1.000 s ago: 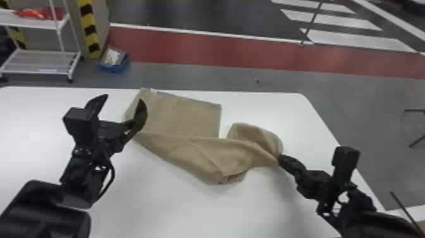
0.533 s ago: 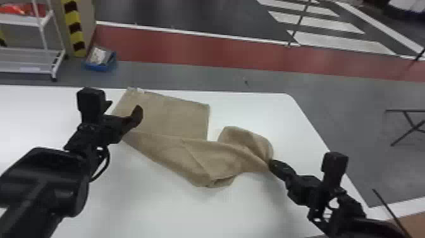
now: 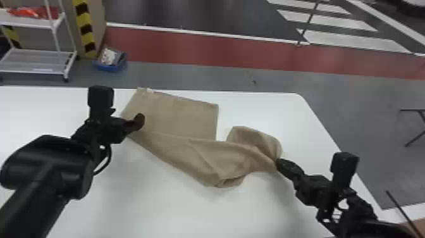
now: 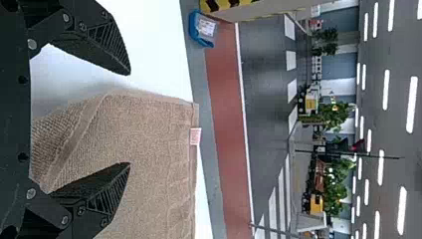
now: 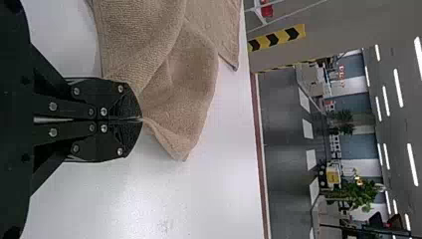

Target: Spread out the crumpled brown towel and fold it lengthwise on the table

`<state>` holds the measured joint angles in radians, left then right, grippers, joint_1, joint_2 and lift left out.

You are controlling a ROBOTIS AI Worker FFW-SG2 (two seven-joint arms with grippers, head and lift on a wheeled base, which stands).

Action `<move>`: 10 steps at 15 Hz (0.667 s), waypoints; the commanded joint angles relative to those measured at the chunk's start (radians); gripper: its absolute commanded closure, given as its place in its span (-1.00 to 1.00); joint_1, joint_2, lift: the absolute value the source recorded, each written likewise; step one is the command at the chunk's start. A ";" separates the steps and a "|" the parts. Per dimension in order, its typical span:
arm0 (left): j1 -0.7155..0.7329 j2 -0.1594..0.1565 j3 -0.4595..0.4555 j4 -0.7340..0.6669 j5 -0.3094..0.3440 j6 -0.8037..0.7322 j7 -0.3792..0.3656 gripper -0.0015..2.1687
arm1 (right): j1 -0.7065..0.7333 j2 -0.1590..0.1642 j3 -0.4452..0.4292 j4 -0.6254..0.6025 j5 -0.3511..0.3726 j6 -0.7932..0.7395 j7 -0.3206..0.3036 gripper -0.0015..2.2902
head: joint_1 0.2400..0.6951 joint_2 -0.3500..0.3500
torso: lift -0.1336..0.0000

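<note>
White table (image 3: 177, 215) spreads under the work. Taking the towel (image 3: 183, 117) as the clock's middle in the head view, the left gripper (image 4: 129, 118) hangs by its nine o'clock edge, fingers wide, probably placed to pinch that side for spreading. Toward eleven the towel lies fairly flat, a small tag (image 4: 195, 136) on its far edge; toward six it doubles over, and toward three it bunches into a rounded hump. At four, the right gripper (image 5: 141, 119) pinches the towel, likely to draw the crumpled end out.
</note>
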<state>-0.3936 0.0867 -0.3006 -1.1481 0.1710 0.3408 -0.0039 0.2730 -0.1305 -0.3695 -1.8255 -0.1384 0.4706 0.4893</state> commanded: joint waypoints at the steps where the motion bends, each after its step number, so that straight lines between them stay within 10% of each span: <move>1: -0.014 -0.001 0.000 0.001 -0.008 0.070 0.001 -0.74 | 0.000 -0.001 0.000 0.000 -0.001 -0.008 0.000 0.79 | 1.00 -0.65 | -0.86; 10: -0.022 0.001 0.004 -0.001 -0.018 0.174 -0.001 -0.49 | 0.000 -0.001 -0.002 -0.003 -0.009 -0.020 0.008 0.79 | 1.00 -0.62 | -0.86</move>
<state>-0.4157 0.0876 -0.2979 -1.1481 0.1535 0.5047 -0.0046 0.2726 -0.1320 -0.3699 -1.8283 -0.1446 0.4572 0.4970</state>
